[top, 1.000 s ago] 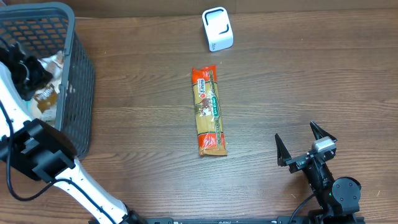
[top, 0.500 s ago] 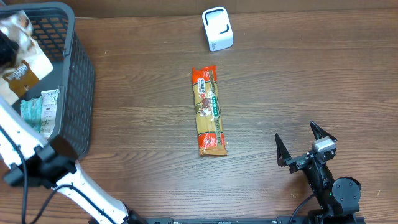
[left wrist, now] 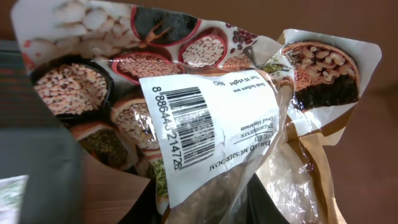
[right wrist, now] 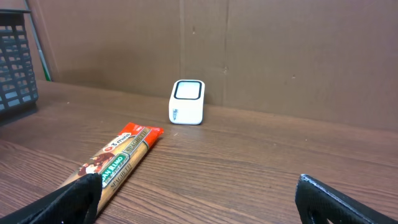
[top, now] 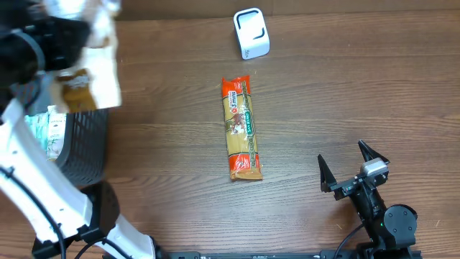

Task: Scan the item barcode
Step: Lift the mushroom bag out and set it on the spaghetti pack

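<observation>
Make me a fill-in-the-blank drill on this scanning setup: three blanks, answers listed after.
The white label on the mushroom bag bears a printed ____. The pincer that stands open and empty is the ____ one. The scanner beyond the spaghetti packet is coloured ____.
Missing words: barcode; right; white.

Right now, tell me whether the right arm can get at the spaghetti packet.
Probably yes. The right arm sits with its jaws wide open and empty, facing the spaghetti packet, which lies flat on the table with only bare wood between them.
</observation>
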You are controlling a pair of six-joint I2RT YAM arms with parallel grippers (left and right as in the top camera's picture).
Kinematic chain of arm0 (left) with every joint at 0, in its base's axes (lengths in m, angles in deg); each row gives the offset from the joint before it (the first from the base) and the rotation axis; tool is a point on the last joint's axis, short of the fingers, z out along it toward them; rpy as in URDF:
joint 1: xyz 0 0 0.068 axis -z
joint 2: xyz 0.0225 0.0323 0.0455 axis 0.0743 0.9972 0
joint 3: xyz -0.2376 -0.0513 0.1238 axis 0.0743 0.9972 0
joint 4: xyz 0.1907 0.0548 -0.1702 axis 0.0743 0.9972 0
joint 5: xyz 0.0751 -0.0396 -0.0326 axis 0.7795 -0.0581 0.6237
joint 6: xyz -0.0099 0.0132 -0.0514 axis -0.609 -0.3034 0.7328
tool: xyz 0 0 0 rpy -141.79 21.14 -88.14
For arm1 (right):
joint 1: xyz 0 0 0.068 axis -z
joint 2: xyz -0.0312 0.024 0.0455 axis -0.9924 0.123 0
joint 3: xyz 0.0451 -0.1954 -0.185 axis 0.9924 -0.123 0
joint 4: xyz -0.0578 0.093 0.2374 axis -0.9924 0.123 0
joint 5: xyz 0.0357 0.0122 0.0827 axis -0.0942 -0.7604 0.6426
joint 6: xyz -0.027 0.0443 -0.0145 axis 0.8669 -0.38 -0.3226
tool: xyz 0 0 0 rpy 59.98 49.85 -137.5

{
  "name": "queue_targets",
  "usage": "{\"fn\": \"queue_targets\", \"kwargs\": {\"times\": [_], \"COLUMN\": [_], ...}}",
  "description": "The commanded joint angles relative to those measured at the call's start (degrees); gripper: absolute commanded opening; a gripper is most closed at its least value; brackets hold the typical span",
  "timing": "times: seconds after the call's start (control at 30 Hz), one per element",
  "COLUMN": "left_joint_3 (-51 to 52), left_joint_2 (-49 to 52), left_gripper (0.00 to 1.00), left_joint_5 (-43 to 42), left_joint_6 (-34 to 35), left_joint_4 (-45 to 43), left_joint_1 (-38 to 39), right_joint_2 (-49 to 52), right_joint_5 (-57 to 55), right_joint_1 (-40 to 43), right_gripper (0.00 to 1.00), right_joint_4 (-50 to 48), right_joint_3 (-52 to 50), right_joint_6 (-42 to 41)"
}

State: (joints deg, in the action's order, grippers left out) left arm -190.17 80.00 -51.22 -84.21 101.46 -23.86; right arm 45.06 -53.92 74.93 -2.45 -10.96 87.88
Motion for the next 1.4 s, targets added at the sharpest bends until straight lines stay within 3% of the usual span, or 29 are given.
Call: {"fn": "queue_targets", "kwargs": {"times": [0.0,0.2,0.33,0.5,0.7,0.83,1.0,1.37], "left_joint_3": [6.40,22.97,37.70,57.83,78.25,89.02,97.33,96.83], "left_joint_2": [1.53,1.53,1.53,1.53,1.53,1.53,1.55,1.53], "left_gripper": [0.04,0.04,0.04,0.04,0.04,0.04,0.04,0.04], "left_joint_5": [2.49,11.26,11.82,14.67,25.57,27.89,29.86,32.54], "left_joint_6": [-2.23,-1.03,1.33,9.55,23.54,26.03,29.94,23.98], "left_joint_4": [0.13,-0.57,-7.32,-24.76,-47.15,-64.52,-77.26,-79.58], "left_joint_1": [6.54,15.67,20.33,25.40,29.99,33.33,38.82,44.11], "right_joint_2": [-0.42,-0.42,-0.42,-0.42,-0.42,-0.42,-0.42,-0.42], "right_joint_5": [0.04,0.04,0.04,0.04,0.04,0.04,0.04,0.04], "right_joint_1": [-0.39,-0.39,-0.39,-0.39,-0.39,-0.39,-0.39,-0.39], "right_gripper": [1.00,1.00,1.00,1.00,1.00,1.00,1.00,1.00], "right_joint_4": [-0.35,-0.33,-0.33,-0.33,-0.33,-0.33,-0.33,-0.35], "right_joint_3": [-0.59,-0.59,-0.59,-0.59,-0.59,-0.59,-0.59,-0.59], "right_joint_6": [-0.22,-0.22,-0.22,-0.22,-0.22,-0.22,-0.22,-0.22]}}
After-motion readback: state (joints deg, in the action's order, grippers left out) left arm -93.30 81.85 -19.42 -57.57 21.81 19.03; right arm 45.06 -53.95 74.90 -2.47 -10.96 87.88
